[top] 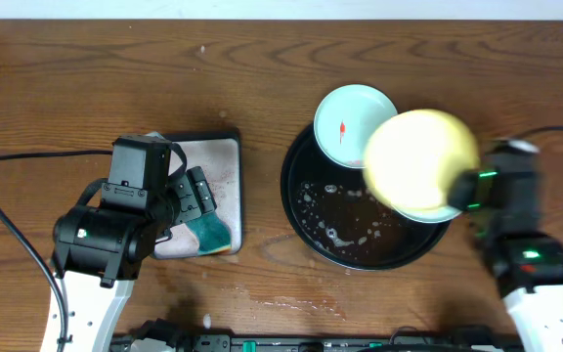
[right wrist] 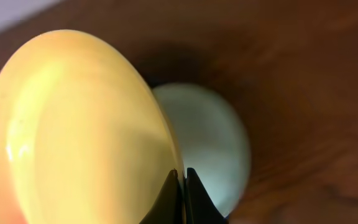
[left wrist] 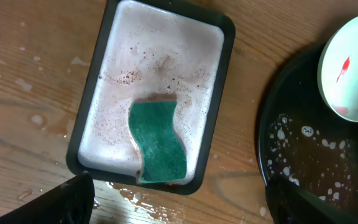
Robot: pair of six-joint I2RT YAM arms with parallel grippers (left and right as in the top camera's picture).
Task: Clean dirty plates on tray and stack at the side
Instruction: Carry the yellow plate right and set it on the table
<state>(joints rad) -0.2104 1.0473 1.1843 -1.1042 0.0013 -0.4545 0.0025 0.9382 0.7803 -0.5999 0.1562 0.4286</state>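
My right gripper (top: 462, 188) is shut on the rim of the pale yellow plate (top: 418, 161) and holds it lifted and tilted above the black tray (top: 299, 210). In the right wrist view the fingers (right wrist: 182, 180) pinch the yellow plate (right wrist: 73, 130), with a mint-blue plate (right wrist: 213, 143) behind it. Another mint-blue plate (top: 355, 125) with a red smear rests on the tray's far rim; it also shows in the left wrist view (left wrist: 347, 68). My left gripper (top: 198, 196) is open and empty (left wrist: 185, 208) above the front edge of the silver tray.
The small silver tray (top: 225, 147) holds foamy water and the green sponge (top: 208, 232), also seen in the left wrist view (left wrist: 158, 140). The black tray's floor (left wrist: 297, 162) is wet with foam specks. Water is spilled on the table (top: 291, 303) near the front.
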